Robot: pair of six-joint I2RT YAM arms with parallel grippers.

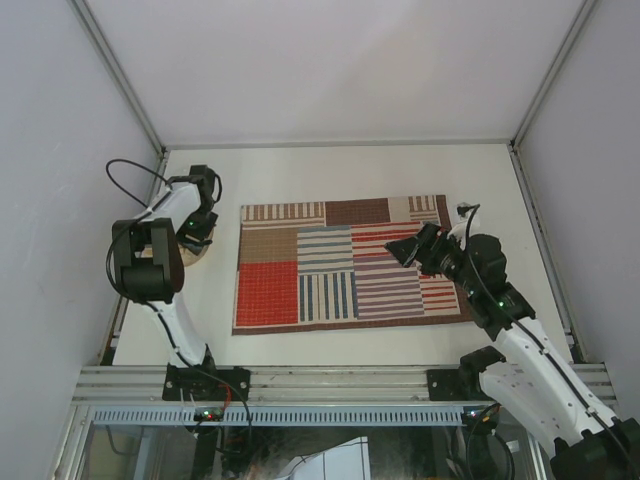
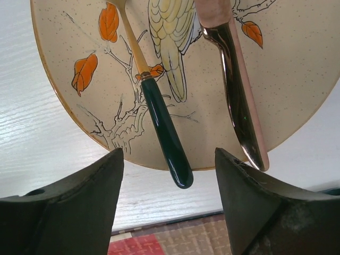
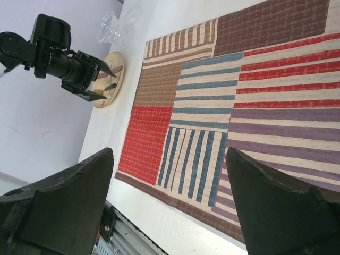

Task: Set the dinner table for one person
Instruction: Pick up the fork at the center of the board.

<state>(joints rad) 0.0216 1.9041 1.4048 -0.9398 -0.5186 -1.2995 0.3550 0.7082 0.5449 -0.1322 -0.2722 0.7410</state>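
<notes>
- Top view: my left gripper hangs over the plate, which sits on the dinner table just left of the placemat. My right gripper hovers over the placemat's right half. If I carry anything across the placemat, the two arms could clash there.
- Left wrist view: my left jaws stand wide and hold nothing, with the green-handled utensil between them and untouched. It overhangs the plate rim on the placemat side. The glossy handle looks slippery, so I judge that an off-centre pinch could make it pivot or slip out. A low finger could catch the rim and tip the plate, or nudge the copper-coloured utensil lying beside it.
- Right wrist view: my right jaws are spread wide and empty above the placemat. A clear glass stands just beyond the plate, toward the back of the table, and a careless left swing could topple it.
</notes>
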